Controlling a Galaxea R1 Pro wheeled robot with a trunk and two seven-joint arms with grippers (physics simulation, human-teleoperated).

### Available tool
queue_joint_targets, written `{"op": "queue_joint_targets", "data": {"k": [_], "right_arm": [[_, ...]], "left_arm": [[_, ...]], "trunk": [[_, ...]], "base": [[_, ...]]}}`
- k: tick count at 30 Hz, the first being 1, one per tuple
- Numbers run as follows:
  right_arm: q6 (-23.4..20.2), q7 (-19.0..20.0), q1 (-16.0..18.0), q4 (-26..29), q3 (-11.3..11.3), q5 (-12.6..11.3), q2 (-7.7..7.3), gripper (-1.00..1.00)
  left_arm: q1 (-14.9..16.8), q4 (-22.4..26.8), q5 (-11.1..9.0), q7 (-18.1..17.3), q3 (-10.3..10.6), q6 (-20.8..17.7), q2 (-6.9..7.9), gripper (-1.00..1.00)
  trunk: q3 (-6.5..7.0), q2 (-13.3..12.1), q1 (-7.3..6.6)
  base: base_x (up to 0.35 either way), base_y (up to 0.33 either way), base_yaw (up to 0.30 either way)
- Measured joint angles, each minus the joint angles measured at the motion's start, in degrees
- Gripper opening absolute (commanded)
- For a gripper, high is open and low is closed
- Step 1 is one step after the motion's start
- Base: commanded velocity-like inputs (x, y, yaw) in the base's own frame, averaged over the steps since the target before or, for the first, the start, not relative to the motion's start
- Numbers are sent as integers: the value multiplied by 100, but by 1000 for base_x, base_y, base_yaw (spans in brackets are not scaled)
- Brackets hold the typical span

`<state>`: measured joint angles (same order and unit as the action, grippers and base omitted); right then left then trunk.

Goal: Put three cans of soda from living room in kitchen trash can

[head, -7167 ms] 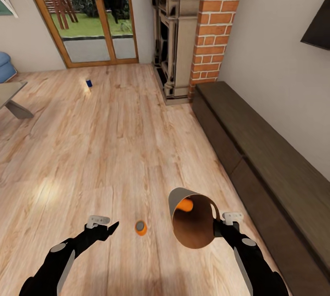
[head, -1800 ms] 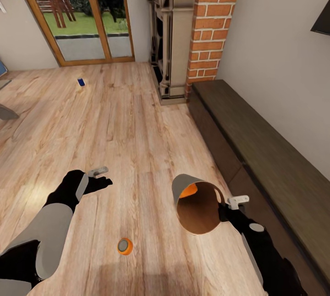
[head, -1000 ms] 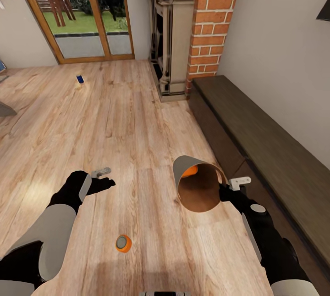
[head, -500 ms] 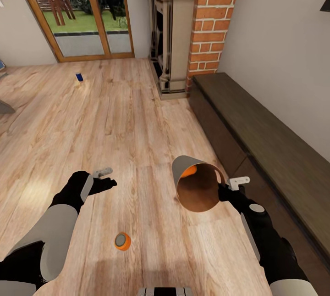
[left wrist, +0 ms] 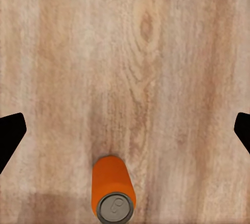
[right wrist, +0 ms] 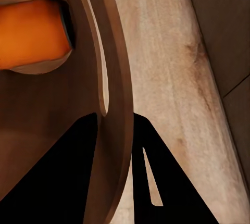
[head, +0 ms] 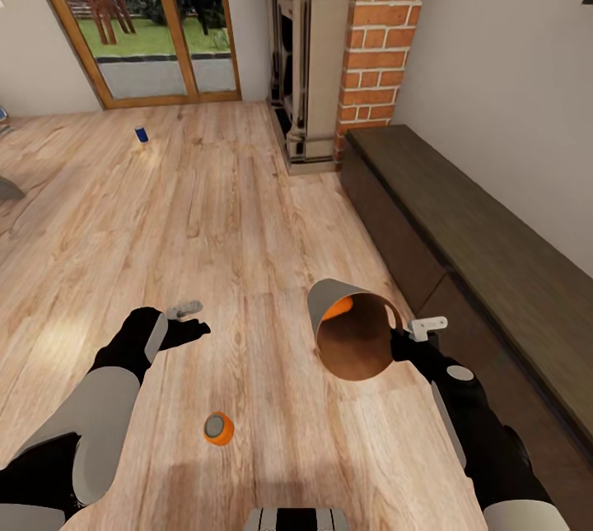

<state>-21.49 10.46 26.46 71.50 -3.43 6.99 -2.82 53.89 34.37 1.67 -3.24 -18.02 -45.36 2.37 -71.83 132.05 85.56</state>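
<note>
Gripping the bin (head: 356, 342) by its rim, the right gripper (head: 401, 343) holds it tilted, one orange can (head: 338, 308) inside. The left gripper (head: 191, 323) hangs open over bare floor (head: 247, 210), a second orange can (head: 218, 428) standing nearer. The blue can (head: 142, 134) stands far left, with wide free floor around it.

Both arms are clad in glossy black shells with light grey panels along the forearm and upper arm. Each wrist carries a small pale grey bracket. The left gripper (head: 191, 327) and right gripper (head: 399, 343) have black, tapered, wedge-shaped fingers (left wrist: 10, 134). A grey-and-black striped body part shows at the head view's lower edge.
</note>
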Motion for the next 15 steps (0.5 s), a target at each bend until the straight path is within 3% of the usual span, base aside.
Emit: {"op": "queue_joint_targets", "data": {"k": [8,15], "right_arm": [[7,1,141,6,-7,-10,-20,-100],[8,-4,159,5,-8,-13,-5,-100]], "left_arm": [[-2,0,4,7,0,-7,-14,100],[-2,5,2,2,0,-15,-33,100]], "trunk": [[-143,321,176],[-144,322,176]], "base": [[0,0,0],[0,0,0]]}}
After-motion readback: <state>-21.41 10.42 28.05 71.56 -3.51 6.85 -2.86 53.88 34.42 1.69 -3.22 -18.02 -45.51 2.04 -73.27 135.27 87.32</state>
